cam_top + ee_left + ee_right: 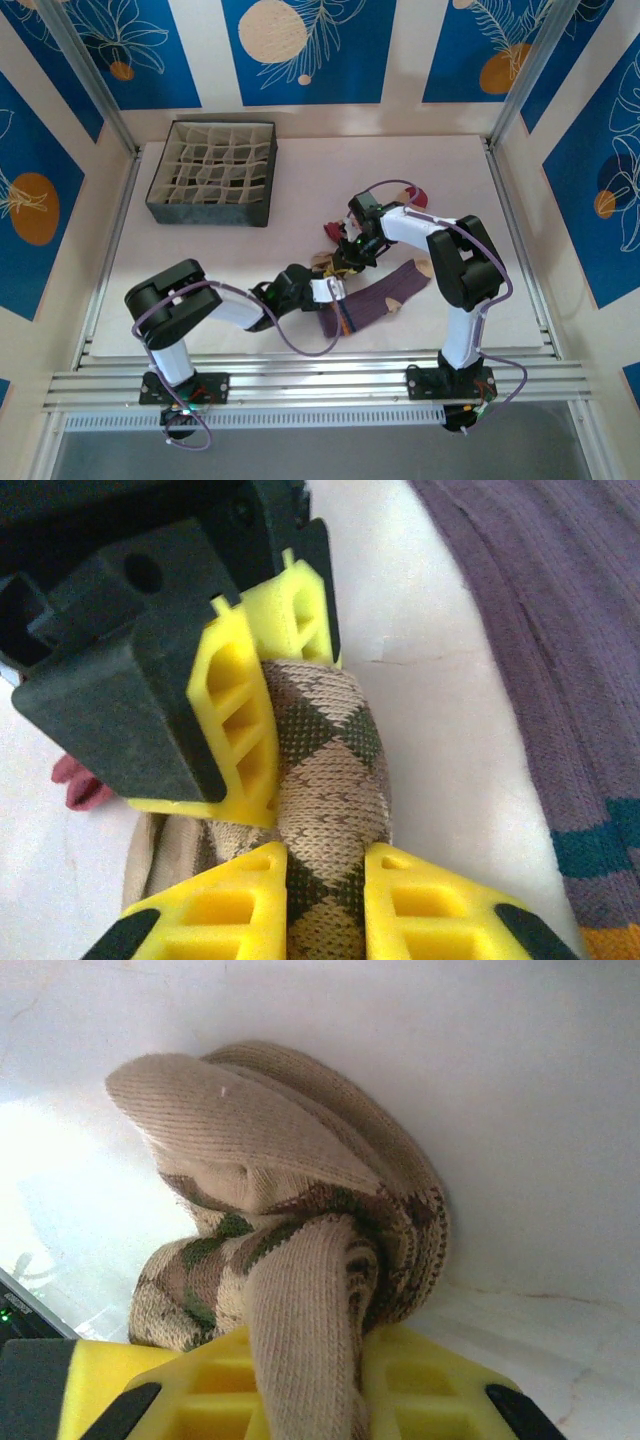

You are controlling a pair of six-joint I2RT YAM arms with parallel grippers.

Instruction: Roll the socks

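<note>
The brown-tan checkered sock (333,264) lies partly rolled in the middle of the table, held between both grippers. In the left wrist view my left gripper (325,868) is shut on the rolled checkered sock (330,780), one yellow finger on each side. My right gripper (305,1365) is shut on a tan strand of the same sock (290,1190), which bunches up just beyond its fingers. The right gripper's yellow fingers (245,720) press the roll from the far side. The purple ribbed sock (385,293) lies flat to the right, and a red toe (416,194) shows behind the right arm.
A dark grid-divided box (212,170) stands at the back left of the white table (200,250). The purple sock (560,630) lies close to the right of the left gripper. Aluminium rails run along the table's near edge (320,380).
</note>
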